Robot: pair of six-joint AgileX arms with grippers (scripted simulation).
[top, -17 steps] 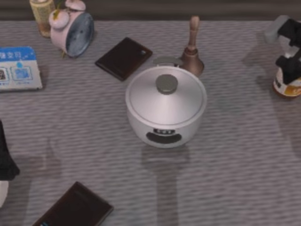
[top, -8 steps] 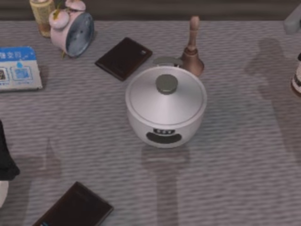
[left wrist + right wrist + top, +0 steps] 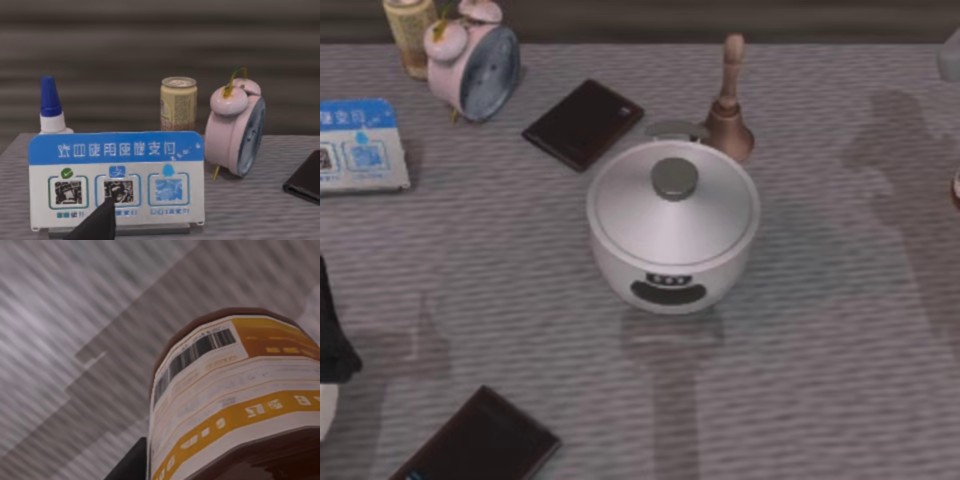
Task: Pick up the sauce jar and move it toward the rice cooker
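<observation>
Grey ribbed table point(image 3: 840, 380). Rice cooker point(image 3: 672, 226) at centre. Brass bell point(image 3: 728, 105) just behind it, dark wallet point(image 3: 583, 123) behind-left. Pink alarm clock point(image 3: 475, 60), tan can point(image 3: 408, 30), blue-white sign card point(image 3: 358, 143) at far left corner. Glue bottle point(image 3: 50, 106) behind sign. Second dark wallet point(image 3: 480, 440) near front-left edge.

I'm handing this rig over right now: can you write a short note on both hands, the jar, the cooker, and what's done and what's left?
Right hand: almost out of the top view at the table's right edge; whether its fingers are closed can't be seen. The sauce jar fills the right wrist view, apparently lifted clear of the table, and shows only as a sliver at the top view's right edge.
Left hand: parked at the table's left edge, near the blue sign.
Rice cooker: mid-table, lid on.
Done: jar appears picked up.
Left: carry it left toward the cooker, far from it now.
</observation>
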